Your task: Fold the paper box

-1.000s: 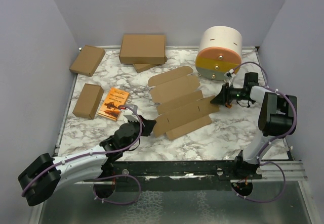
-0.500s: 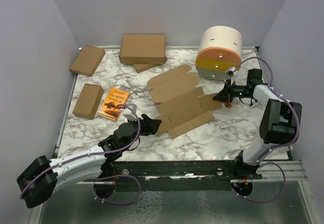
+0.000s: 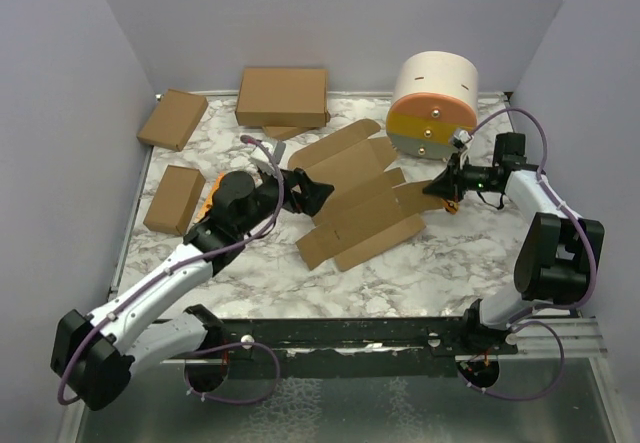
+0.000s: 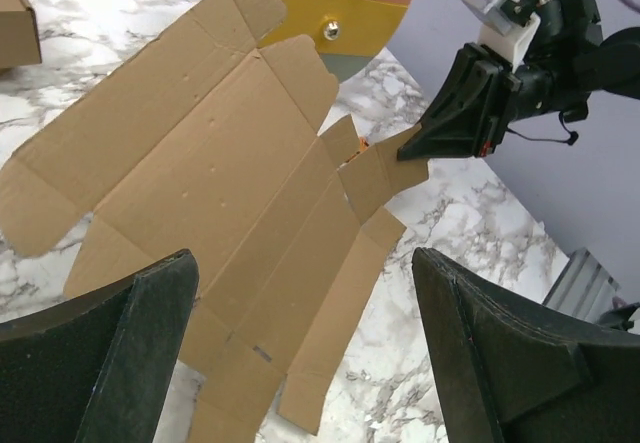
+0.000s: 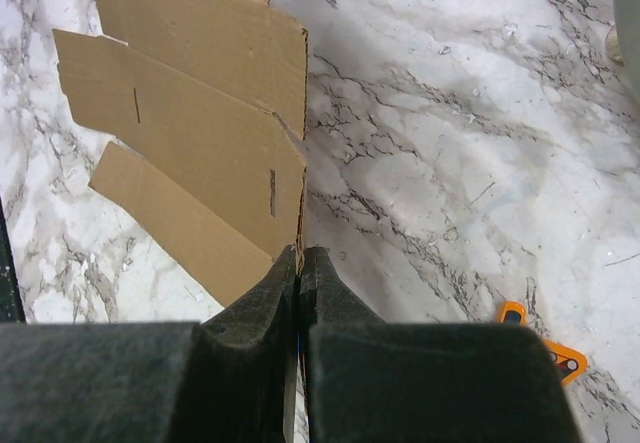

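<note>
Paper box [image 3: 350, 198] lies unfolded on the counter [image 3: 450, 263], its right tab pinched between the tightly closed right jaws; left jaws gape wide by its left edge, seemingly holding nothing.

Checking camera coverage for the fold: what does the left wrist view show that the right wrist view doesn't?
Left wrist only: the left gripper, open, the right gripper from outside, and the orange-and-yellow drum. Right wrist only: the paper box edge clamped between the right gripper's pads, up close. Both: the flat paper box on the marble table.
</note>
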You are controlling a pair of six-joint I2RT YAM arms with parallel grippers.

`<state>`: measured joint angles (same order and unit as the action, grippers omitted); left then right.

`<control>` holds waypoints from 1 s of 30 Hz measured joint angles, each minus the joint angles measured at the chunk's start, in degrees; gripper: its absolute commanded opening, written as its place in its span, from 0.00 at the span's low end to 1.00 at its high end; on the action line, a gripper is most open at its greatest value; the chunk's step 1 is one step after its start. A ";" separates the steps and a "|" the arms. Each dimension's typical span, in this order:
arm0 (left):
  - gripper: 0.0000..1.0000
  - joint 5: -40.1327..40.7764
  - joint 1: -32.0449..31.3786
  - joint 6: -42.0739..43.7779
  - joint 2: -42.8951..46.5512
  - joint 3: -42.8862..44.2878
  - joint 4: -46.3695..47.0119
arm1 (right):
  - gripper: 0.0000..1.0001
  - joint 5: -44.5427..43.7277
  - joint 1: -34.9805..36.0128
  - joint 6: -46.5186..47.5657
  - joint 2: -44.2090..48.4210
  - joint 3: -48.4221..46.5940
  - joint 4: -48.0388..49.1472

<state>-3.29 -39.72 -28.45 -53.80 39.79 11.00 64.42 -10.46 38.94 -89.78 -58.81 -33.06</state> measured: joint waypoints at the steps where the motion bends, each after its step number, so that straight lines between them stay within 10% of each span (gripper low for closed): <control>1: 0.92 -2.60 1.46 0.55 -1.46 1.09 0.07 | 0.01 0.04 0.00 0.39 0.00 0.00 -0.26; 16: 0.94 -37.42 21.92 1.81 -25.44 7.96 14.69 | 0.01 1.68 0.00 7.43 0.31 -0.24 -6.38; 30: 0.91 -44.50 33.88 -0.11 -34.97 19.65 11.26 | 0.01 2.58 0.00 10.10 3.13 -0.31 -7.93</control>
<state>-47.79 -5.85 -28.56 -88.77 59.44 22.26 67.00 -10.46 49.04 -86.65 -59.11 -40.99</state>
